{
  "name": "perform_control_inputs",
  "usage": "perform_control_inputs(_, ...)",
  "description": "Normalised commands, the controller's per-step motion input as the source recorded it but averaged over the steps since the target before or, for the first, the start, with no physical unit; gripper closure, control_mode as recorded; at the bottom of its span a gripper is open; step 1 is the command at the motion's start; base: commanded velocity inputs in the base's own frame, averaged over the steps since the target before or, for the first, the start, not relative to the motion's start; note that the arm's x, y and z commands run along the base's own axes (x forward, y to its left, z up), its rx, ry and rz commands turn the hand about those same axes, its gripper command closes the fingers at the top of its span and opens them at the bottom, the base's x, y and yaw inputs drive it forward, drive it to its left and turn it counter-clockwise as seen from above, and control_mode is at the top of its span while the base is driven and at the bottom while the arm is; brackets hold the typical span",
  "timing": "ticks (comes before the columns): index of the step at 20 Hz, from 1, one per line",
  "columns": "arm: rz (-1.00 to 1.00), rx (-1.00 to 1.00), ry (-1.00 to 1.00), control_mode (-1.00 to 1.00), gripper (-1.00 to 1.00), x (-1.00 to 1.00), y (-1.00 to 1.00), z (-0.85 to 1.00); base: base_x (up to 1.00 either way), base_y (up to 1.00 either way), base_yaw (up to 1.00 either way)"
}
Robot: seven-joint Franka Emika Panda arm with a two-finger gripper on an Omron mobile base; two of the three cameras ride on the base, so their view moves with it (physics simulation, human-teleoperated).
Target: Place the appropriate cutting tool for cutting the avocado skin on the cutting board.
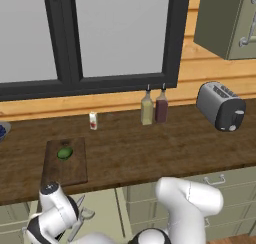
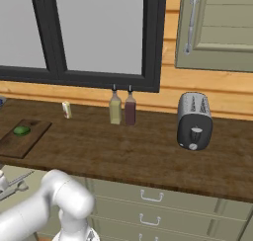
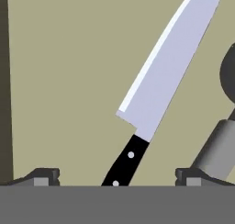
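My fingers stand spread wide, grasping nothing, one on each side of the knife. The knife lies flat on a pale olive surface, its black handle pointing between my fingers and its silver blade running away from them. A grey peeler lies just beside the knife. The cutting board sits on the wooden counter, with the avocado resting on it.
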Motion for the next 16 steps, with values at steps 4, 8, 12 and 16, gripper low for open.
perform_control_inputs(4, 0.0, 0.0, 0.0, -1.0, -1.0, 0.01, 0.06, -0.29, 0.0, 0.0, 0.0)
perform_control_inputs(8, 0.0, 0.0, 0.0, -1.0, -1.0, -0.04, 0.01, -0.34, 0.0, 0.0, 0.0)
perform_control_inputs(12, 0.0, 0.0, 0.03, -1.0, -1.0, -0.34, 0.0, -0.6, 0.0, 0.0, 0.0)
perform_control_inputs(16, 0.01, 0.0, 0.0, -1.0, -1.0, -0.02, 0.0, -0.48, 0.0, 0.0, 0.0)
